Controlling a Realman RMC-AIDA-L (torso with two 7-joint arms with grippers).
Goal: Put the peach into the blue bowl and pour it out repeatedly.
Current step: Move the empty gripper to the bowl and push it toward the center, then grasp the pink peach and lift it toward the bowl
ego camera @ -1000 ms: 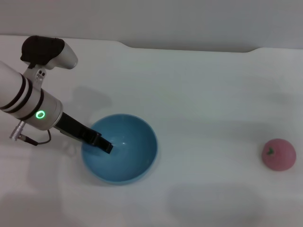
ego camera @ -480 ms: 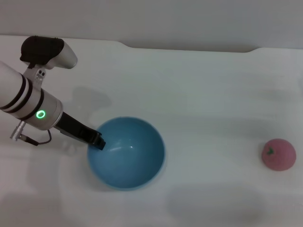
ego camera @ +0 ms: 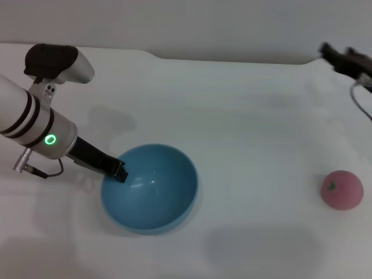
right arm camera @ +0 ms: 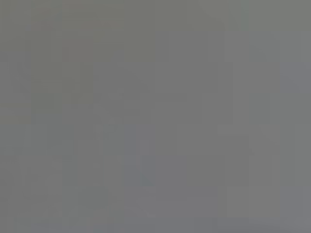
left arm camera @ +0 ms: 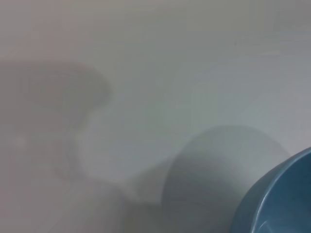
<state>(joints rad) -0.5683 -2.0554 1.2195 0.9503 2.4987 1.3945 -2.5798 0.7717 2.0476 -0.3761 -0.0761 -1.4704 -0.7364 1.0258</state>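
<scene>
The blue bowl (ego camera: 152, 192) stands empty on the white table at the front left. My left gripper (ego camera: 119, 172) is at the bowl's left rim, with its dark fingers closed at the rim. A part of the bowl's rim shows in the left wrist view (left arm camera: 284, 199). The pink peach (ego camera: 342, 189) lies on the table far to the right, apart from the bowl and from both grippers. My right gripper (ego camera: 336, 57) is in the air at the far right, well behind the peach. The right wrist view shows only plain grey.
The white table (ego camera: 250, 128) ends at a back edge against a grey wall (ego camera: 232, 29). My left arm (ego camera: 29, 122) reaches in from the left side.
The bowl has settled more level and shifted slightly, with my left gripper closing at its rim. My right gripper has come into view at the far right. The peach has not moved.
</scene>
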